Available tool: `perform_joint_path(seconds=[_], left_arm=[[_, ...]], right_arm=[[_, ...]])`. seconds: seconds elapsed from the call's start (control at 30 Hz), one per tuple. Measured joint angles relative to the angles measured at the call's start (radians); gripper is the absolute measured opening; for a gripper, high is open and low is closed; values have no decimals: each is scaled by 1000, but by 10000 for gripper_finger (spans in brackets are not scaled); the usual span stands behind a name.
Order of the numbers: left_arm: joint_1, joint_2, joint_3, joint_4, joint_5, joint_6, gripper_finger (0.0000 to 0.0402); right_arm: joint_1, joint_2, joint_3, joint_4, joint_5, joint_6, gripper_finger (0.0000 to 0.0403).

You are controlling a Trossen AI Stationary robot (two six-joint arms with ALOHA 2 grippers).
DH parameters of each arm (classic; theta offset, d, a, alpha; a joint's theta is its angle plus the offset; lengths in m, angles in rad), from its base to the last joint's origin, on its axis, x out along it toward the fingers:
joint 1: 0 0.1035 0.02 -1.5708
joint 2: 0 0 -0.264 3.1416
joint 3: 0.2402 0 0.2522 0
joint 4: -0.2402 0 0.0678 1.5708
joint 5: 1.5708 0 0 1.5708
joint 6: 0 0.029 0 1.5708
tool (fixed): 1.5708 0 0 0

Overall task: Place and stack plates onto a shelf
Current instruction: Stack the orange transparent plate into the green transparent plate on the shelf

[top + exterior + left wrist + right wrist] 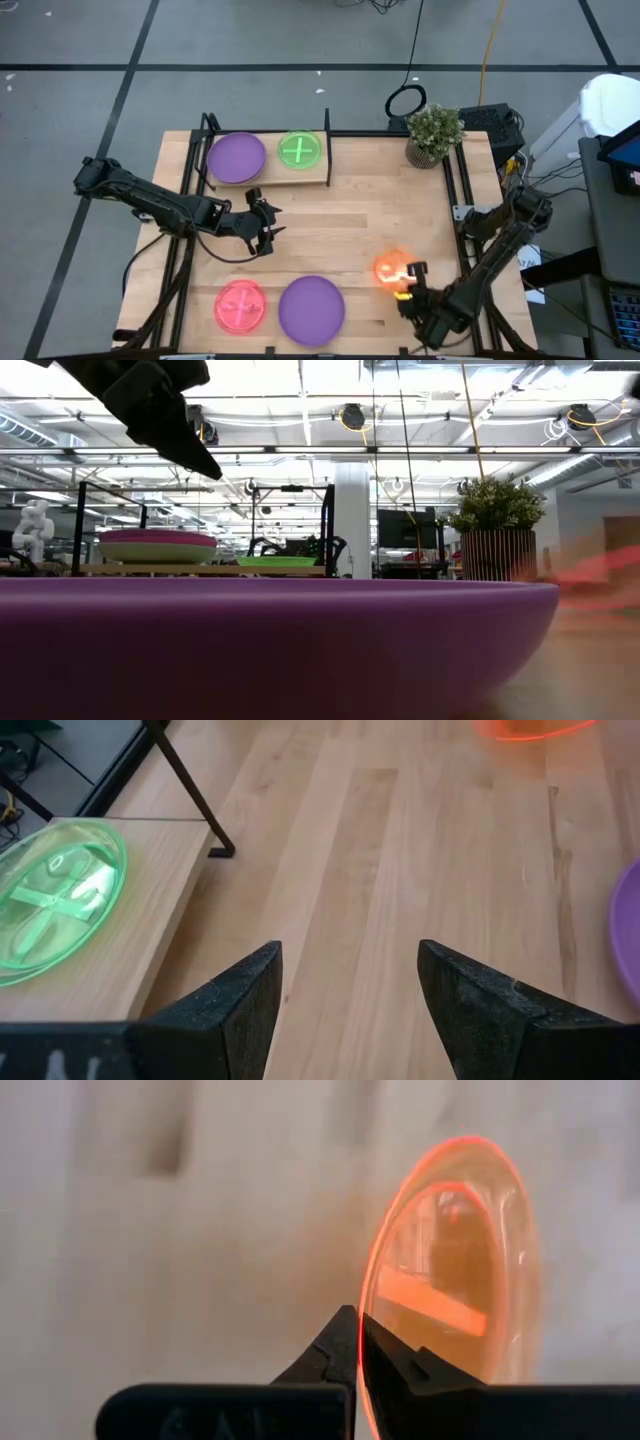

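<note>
On the left half of the worktop (350,200), the shelf (318,183) sits at the far edge and already carries at least 3 plates, a purple plate (236,158) on top of a pale one and a translucent green plate (300,150) beside them, and leaves room above for more. The left tool (262,228) hovers over bare wood just in front of the shelf, its arm stretched in low from the left edge with the wrist turned toward the middle; its fingers (245,1000) stand well apart with nothing between them, which suggests it is free for the next pick. At the near edge lie 2 plates not yet shelved, a pink-red plate (240,306) and beside it a large purple plate (311,309), both flat and within the left arm's reach. Further right, the right tool (408,283) is clamped on the rim of the orange plate (455,1270), holding it tilted on edge, probably so it can be carried across to the shelf; that arm folds in from the right edge, elbow bent, wrist pointing inward. A potted plant (434,132) stands at the far right corner, clear of the work
</note>
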Motion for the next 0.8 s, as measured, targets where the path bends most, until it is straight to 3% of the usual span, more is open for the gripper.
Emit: perform_joint_path(seconds=[0.2,0.8], left_arm=[[-19,0,0,13,0,4,237],[-64,0,0,-1,0,-69,237]], right_arm=[[-156,-37,0,28,122,-265,0],[-590,-204,1,424,172,-1009,0]])
